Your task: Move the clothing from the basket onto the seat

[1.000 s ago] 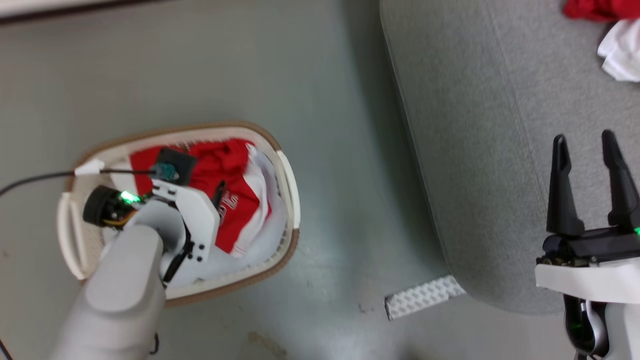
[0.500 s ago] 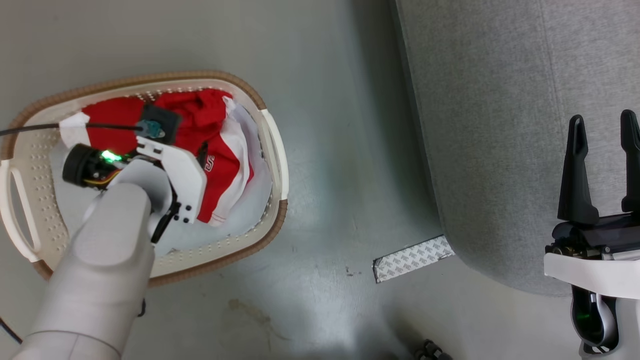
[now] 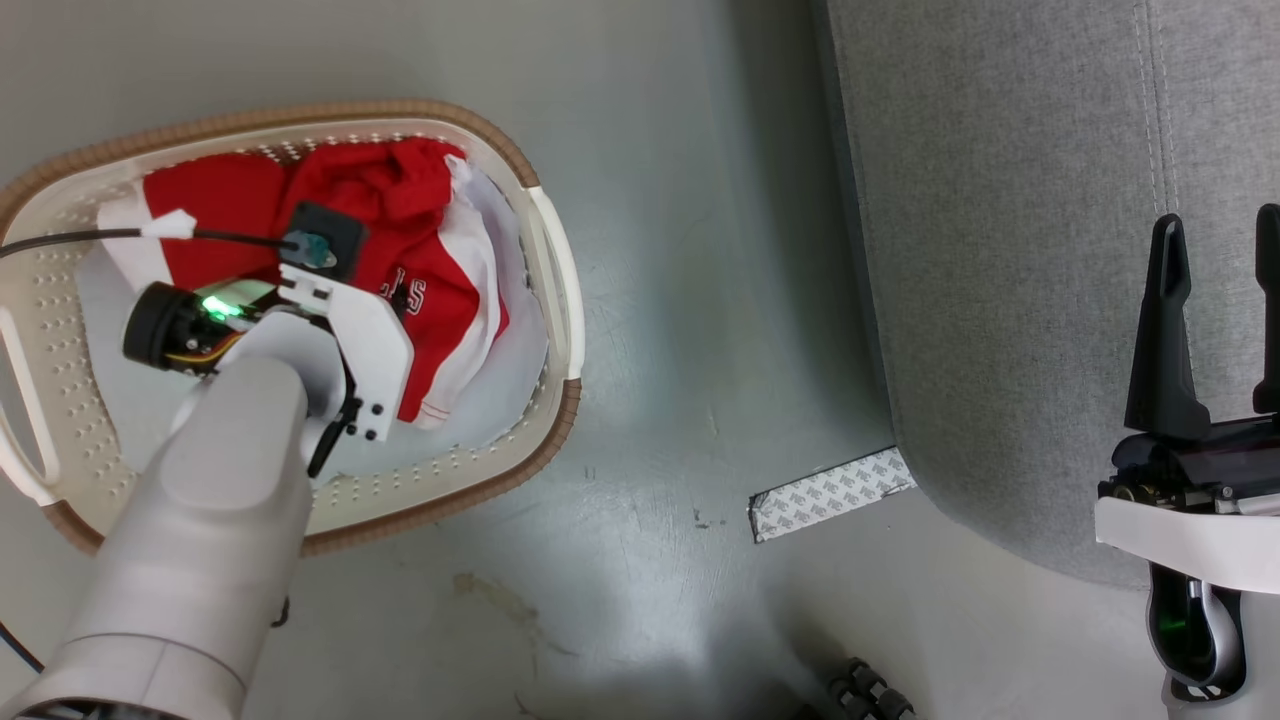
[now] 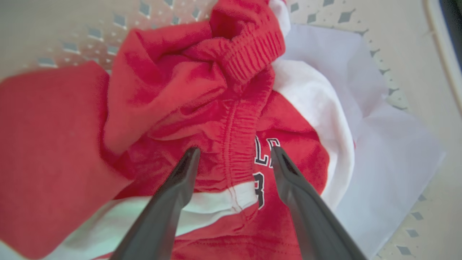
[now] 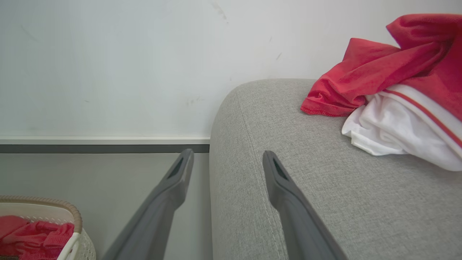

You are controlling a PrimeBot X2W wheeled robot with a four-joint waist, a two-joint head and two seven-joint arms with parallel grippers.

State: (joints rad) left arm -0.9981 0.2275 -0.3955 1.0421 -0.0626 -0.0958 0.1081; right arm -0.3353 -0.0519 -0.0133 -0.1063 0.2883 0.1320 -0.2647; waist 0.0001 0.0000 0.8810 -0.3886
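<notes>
Grey-green glossy floor, scuffed, with a patterned grey tape strip stuck down at the sofa's front corner. In the right wrist view, a white wall with a dark baseboard stands behind. The light grey sofa sits on the right of the head view and the basket on the floor to the left, well apart from it. The red clothing is bunched in the basket on top of a pale sheet, with white stripes and dark-edged lettering showing. Another red and white garment lies on the sofa's top. The left arm reaches down into the basket, wrist angled over the pile. The left gripper is spread wide, fingers either side of a ribbed waistband seam and nothing pinched between them; can't tell if the tips touch the fabric. The right gripper hangs over the sofa near its front edge, fingers pointing up in the head view, parted and empty. A black cable runs off the left wrist across the basket.
</notes>
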